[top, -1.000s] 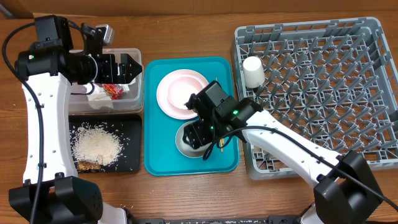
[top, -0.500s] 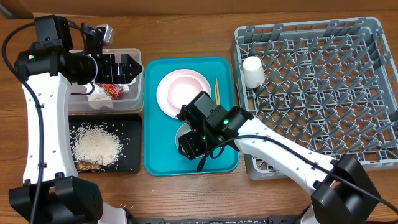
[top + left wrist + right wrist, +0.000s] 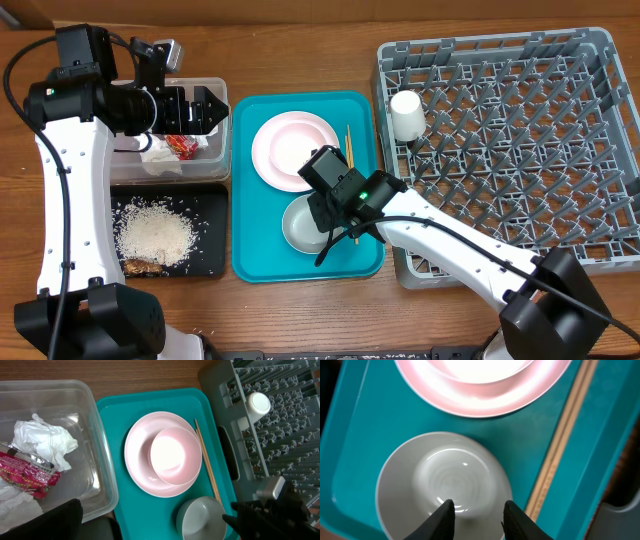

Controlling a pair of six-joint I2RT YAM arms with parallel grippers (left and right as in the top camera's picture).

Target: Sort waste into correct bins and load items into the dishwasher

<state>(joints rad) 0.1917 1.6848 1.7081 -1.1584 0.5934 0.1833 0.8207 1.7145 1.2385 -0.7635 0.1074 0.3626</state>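
Note:
A grey-white bowl (image 3: pixel 297 228) sits at the front of the teal tray (image 3: pixel 255 262). My right gripper (image 3: pixel 323 222) is open and empty, its fingers (image 3: pixel 477 511) just above the bowl's (image 3: pixel 440 477) right rim. A pale pink plate (image 3: pixel 272 150) holding a pinkish bowl (image 3: pixel 175 455) lies behind it. The chopsticks (image 3: pixel 349 145) lie along the tray's right side (image 3: pixel 565 435). A white cup (image 3: pixel 406 114) stands in the grey dish rack (image 3: pixel 520 150). My left gripper (image 3: pixel 207 109) is open and empty over the clear tub (image 3: pixel 221 150), which holds napkins (image 3: pixel 42 442) and a red wrapper (image 3: pixel 27 477).
A black tray (image 3: pixel 215 262) in front of the tub holds loose rice (image 3: pixel 155 235) and brown scraps (image 3: pixel 140 266). The rack fills the right half of the table, close against the teal tray's right edge.
My right gripper swung left and forward over the bowl, then came back right, leaving most of the bowl showing. The left arm has not moved.

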